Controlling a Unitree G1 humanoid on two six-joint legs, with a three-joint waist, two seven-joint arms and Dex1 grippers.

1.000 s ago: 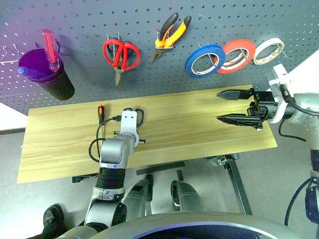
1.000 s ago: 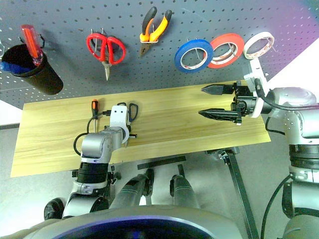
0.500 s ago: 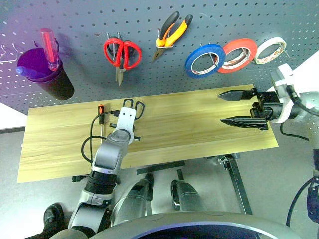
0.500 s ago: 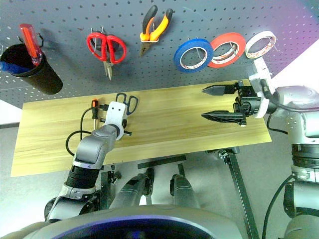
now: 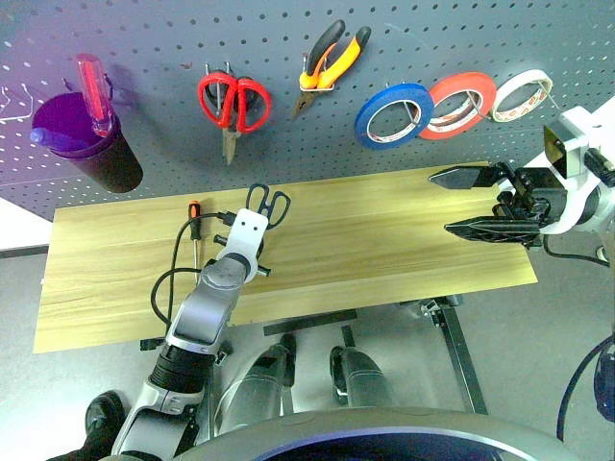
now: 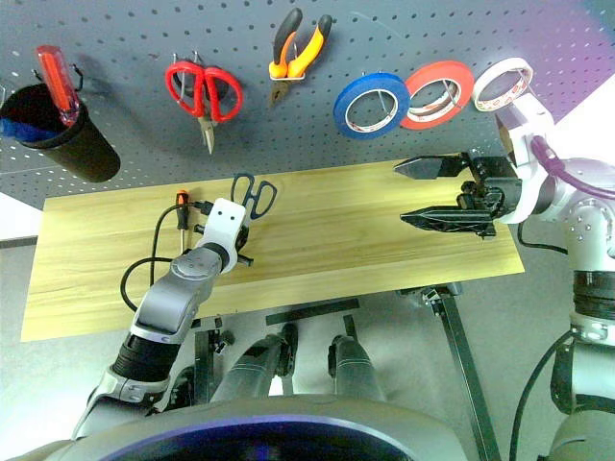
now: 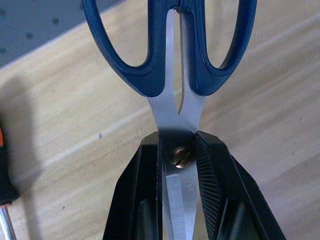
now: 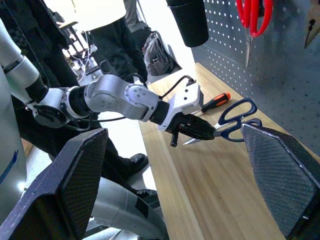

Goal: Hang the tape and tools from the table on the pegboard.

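The dark-handled scissors sit in the left tool, which is pressed together on the blades at the pivot screw; the 2 handle loops point up toward the pegboard. The scissors appear lifted clear of the counter, above its rear edge, though contact cannot be ruled out.

The small screwdriver with the red-and-black handle lies on the counter just beside the left arm, not yet hung. The pliers and the blue tape hang on pegboard hooks. Red scissors, a red-orange roll and a cream-white roll hang there too; a dark cup holds a red screwdriver.

The right tool hovers over the counter's right end, spread wide and carrying nothing.

Step in hand, as judged: hang the scissors.
1. Select a free hook; which ones are free is hard to tell.
2. Keep the grip at the pivot so both loops stay exposed.
3. Align 1 loop square to the hook tip, thread it, lower until the hook bears the weight, then release.

Risk: an angled approach may catch the loop rim and twist the scissors in the grip.
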